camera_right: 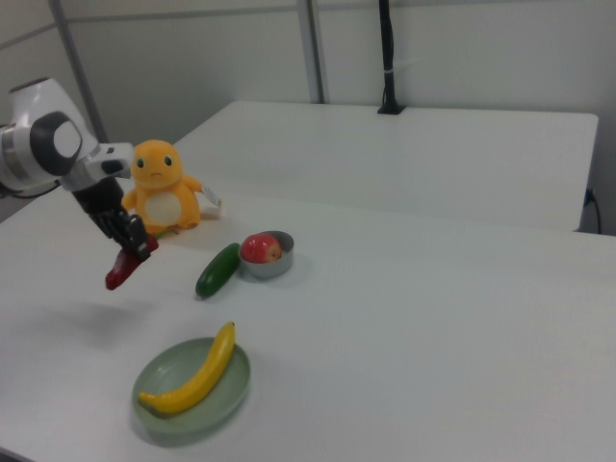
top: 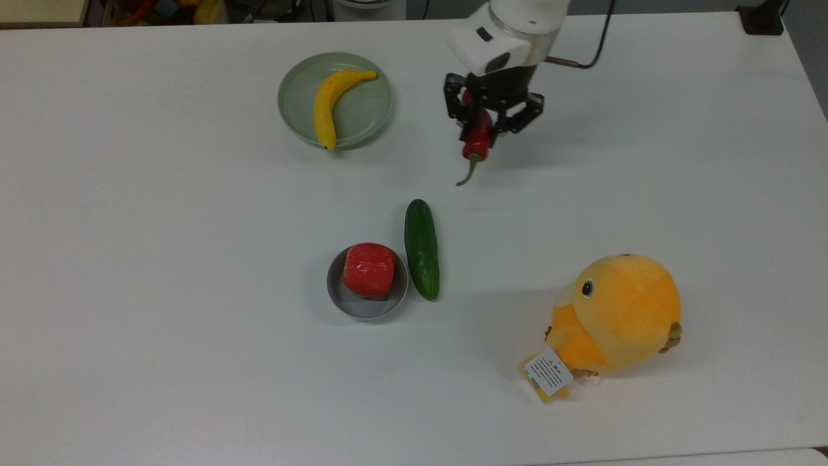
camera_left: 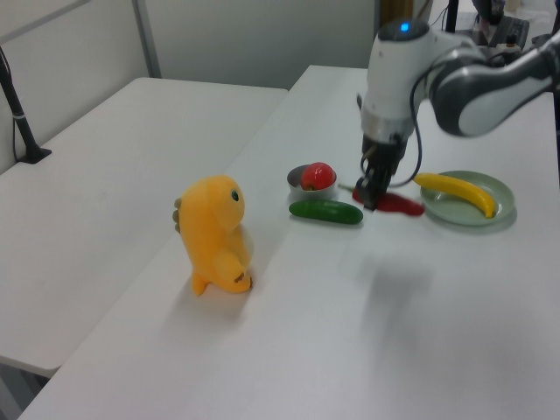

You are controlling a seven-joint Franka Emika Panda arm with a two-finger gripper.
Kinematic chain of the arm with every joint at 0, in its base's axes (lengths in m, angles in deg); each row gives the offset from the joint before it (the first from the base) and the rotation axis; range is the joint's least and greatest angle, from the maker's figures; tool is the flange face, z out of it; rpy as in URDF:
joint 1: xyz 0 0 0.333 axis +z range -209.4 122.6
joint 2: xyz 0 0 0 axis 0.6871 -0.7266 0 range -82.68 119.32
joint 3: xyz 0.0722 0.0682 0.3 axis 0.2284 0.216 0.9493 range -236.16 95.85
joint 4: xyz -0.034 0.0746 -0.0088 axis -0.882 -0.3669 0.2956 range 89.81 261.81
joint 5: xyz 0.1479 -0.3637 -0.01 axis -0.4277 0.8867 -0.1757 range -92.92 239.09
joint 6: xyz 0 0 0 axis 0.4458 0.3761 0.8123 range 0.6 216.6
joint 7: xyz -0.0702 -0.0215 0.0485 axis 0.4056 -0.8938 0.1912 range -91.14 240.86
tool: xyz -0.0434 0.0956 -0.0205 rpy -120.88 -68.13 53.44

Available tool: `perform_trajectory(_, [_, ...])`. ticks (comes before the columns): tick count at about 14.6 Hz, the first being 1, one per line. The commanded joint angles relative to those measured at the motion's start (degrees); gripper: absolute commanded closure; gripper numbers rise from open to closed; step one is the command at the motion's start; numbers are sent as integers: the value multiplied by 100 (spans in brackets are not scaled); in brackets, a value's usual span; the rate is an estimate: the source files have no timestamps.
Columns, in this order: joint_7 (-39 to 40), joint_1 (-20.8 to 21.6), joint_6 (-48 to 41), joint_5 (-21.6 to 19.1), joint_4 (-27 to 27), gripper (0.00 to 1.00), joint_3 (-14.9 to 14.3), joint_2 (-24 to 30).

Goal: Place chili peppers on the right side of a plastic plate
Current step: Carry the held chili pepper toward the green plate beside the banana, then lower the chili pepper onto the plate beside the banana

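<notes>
Top view first, where we saw the chili pepper (top: 477, 139) clamped in our gripper (top: 490, 127), held off the table to the plastic plate's (top: 292, 103) right in the top view, banana (top: 328, 103) on that plate, cucumber (top: 421, 248) further off below.

Banana (top: 328, 103), cucumber (top: 421, 248), bowled red fruit (top: 369, 270), plush (top: 614, 314).

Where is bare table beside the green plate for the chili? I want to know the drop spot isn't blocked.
Bare table lies between the plastic plate and the gripper, which holds the chili in the air; it runs down to the cucumber. The top view's left half is bare too. It is crowded where cucumber, grey bowl and plush toy sit. A banana crosses the plate.
</notes>
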State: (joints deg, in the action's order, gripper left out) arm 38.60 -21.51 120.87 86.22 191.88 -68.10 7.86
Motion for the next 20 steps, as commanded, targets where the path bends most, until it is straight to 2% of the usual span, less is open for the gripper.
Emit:
perform_trajectory(1, [1450, -45, -492, -144, 265, 91, -712, 509])
perform_trajectory(4, [2076, -36, -449, -154, 598, 91, -1416, 729])
perform_trajectory(9, [2701, -45, -335, -22, 1011, 91, -2234, 703])
perform_trajectory(16, [3703, -177, -291, 145, 1539, 91, -2964, 782])
perform_trajectory(20, [4528, -334, -326, 172, 1663, 90, -3097, 668])
